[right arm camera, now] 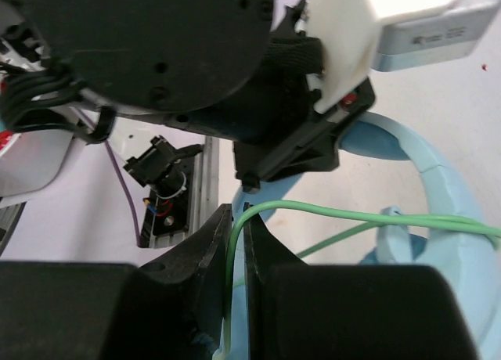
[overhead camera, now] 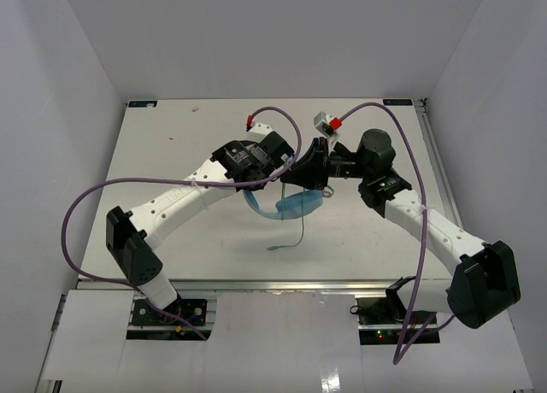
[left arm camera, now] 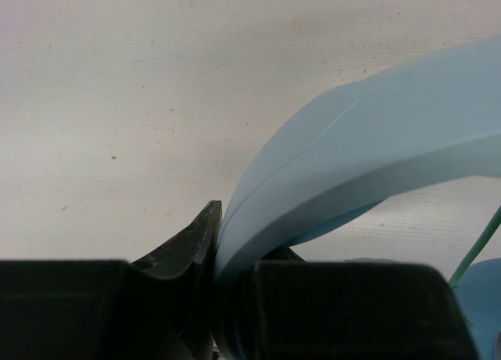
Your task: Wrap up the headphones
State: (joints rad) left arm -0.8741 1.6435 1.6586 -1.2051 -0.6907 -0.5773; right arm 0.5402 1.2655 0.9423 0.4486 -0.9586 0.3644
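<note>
The light blue headphones point(overhead camera: 289, 207) are held up near the table's middle, between my two grippers. My left gripper point(overhead camera: 286, 167) is shut on the curved headband point(left arm camera: 352, 160), which fills the right of the left wrist view. My right gripper point(overhead camera: 309, 173) is shut on the thin pale-green cord point(right arm camera: 329, 212); the cord runs up between its fingertips point(right arm camera: 220, 233) and off right toward the headband point(right arm camera: 458, 219). In the top view the cord point(overhead camera: 301, 226) hangs down from the headphones to the table, its plug end point(overhead camera: 275, 249) lying there. The earcups are mostly hidden.
Thick purple robot cables point(overhead camera: 81, 209) loop on both sides over the white table point(overhead camera: 171, 145). White walls enclose the left, back and right. A metal rail point(overhead camera: 282, 284) edges the table's near side, with the arm bases below it.
</note>
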